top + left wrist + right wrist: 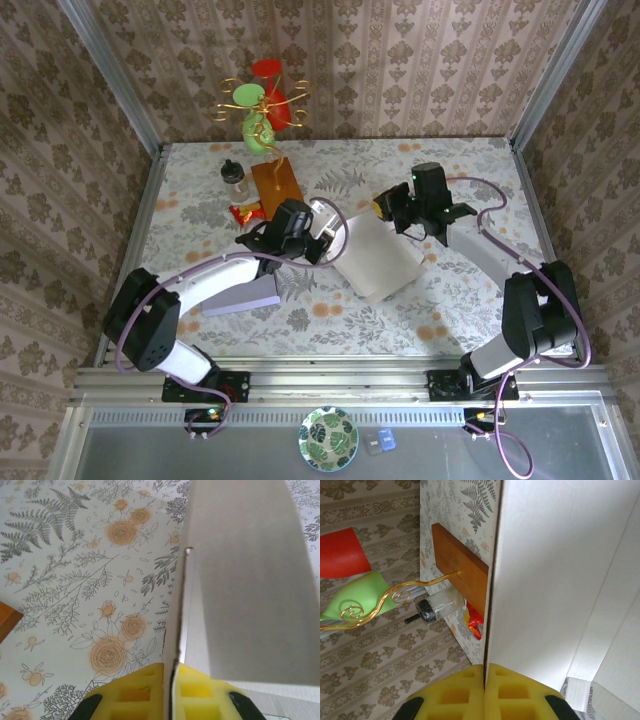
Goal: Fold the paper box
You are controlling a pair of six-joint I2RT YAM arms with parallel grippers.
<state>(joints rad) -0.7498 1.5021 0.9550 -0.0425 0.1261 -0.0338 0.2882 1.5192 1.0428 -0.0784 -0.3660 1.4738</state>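
Twice clamped. Located at table centre: paper box [375, 258], pinched along its 9 o'clock edge by left gripper [316, 240] and at its 1 o'clock corner by right gripper [402, 214]. Confirmed from both wrist cameras: closed tight on a thin white panel, yellow pads [145, 690] pressed flat with no gap. Lies long roughly from 11 to 5 o'clock, about equally near either arm. Looks plain white, matte, partly raised, with one wall standing and creases visible. Judged to depend next on opposing pulls across the short axis.

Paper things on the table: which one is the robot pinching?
The white paper box, pinched by the left gripper and right gripper. The purple sheet lies flat, ungripped.
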